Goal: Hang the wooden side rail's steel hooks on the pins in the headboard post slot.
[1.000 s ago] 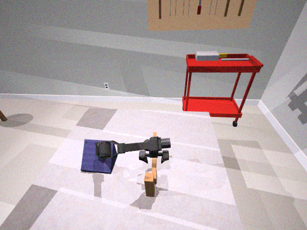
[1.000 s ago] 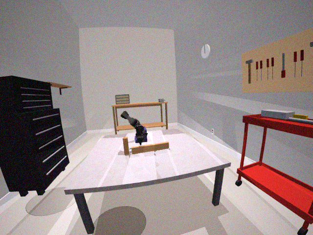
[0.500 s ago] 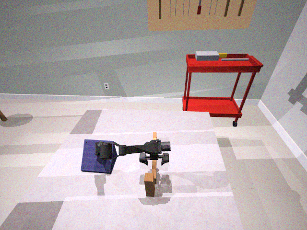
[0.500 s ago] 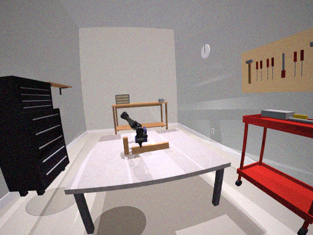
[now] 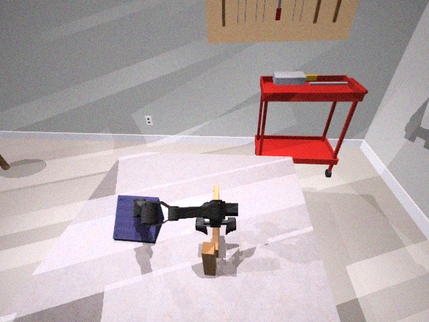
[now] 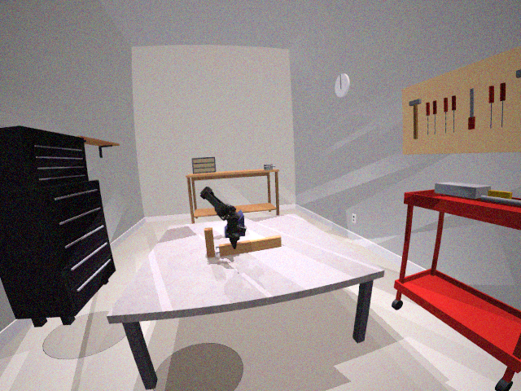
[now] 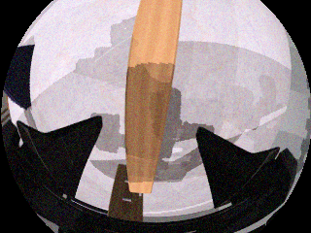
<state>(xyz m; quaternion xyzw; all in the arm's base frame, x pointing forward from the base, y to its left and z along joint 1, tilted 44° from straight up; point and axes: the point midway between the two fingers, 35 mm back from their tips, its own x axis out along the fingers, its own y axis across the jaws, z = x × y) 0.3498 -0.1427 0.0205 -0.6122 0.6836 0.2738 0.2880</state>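
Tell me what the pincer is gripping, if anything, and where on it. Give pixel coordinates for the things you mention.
Nothing is held: the pincer (image 5: 216, 227) (image 6: 234, 247) (image 7: 150, 127) is open, its fingers apart on either side of the wooden rail (image 5: 215, 235) (image 6: 263, 243) (image 7: 151, 102).
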